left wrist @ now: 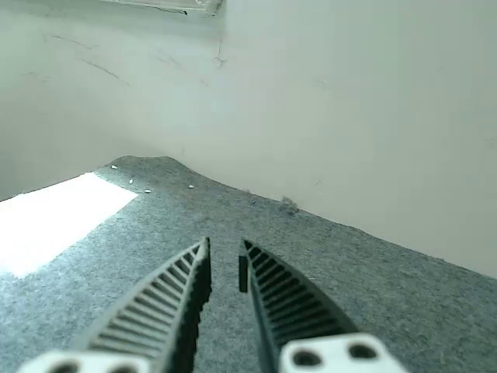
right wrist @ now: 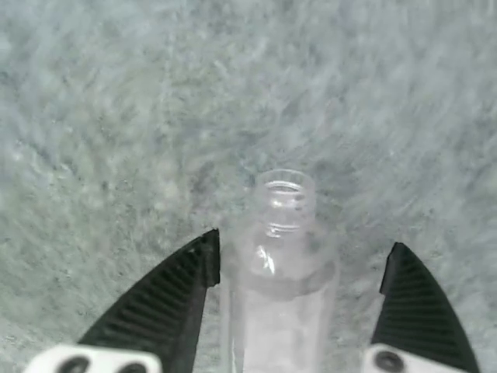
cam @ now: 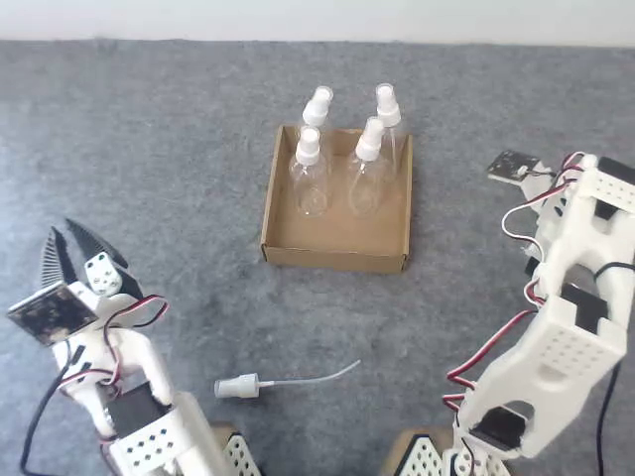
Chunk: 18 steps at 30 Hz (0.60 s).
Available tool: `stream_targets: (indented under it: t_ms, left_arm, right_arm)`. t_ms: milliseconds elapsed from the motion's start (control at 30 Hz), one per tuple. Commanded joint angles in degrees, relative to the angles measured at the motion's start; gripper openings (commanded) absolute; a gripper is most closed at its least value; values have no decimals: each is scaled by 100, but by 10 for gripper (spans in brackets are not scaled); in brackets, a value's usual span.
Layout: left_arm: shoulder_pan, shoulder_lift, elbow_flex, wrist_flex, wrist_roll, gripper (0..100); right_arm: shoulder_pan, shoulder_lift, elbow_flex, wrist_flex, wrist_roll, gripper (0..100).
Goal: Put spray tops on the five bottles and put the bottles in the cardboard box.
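a grey carpet (cam: 149,149) covered the table, and a white wall (left wrist: 349,116) stood behind it. four bottles (cam: 310,183) with tops stood in the cardboard box (cam: 337,260). a loose spray top (cam: 238,387) lay between the arms. the left gripper (left wrist: 226,244) was a little open and empty. the right gripper (right wrist: 304,245) was wide open around a topless bottle (right wrist: 283,225).

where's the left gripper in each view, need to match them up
High view: left gripper at the picture's lower left, black fingers slightly apart.
Left wrist view: left gripper low in the middle of the picture, above the carpet.
Right wrist view: the fingers here belong to the right gripper, open either side of a topless bottle.
Shared landmark: the grey carpet.
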Motion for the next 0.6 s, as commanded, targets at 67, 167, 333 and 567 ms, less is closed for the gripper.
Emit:
stream_targets:
  t_ms: [67,167,333,567]
  left_arm:
    - [35,-97,-66,-44,-88,62]
    - [35,-97,-66,-44,-88,62]
    - [35,-97,-66,-44,-88,62]
    - [35,-97,-66,-44,-88,62]
  right_arm:
    - [154,-110,88,-84,334,296]
    - [189,-110,149,-84,343,296]
    - [224,-110,352,-136,343,296]
    - [321,-163,334,-136,343,252]
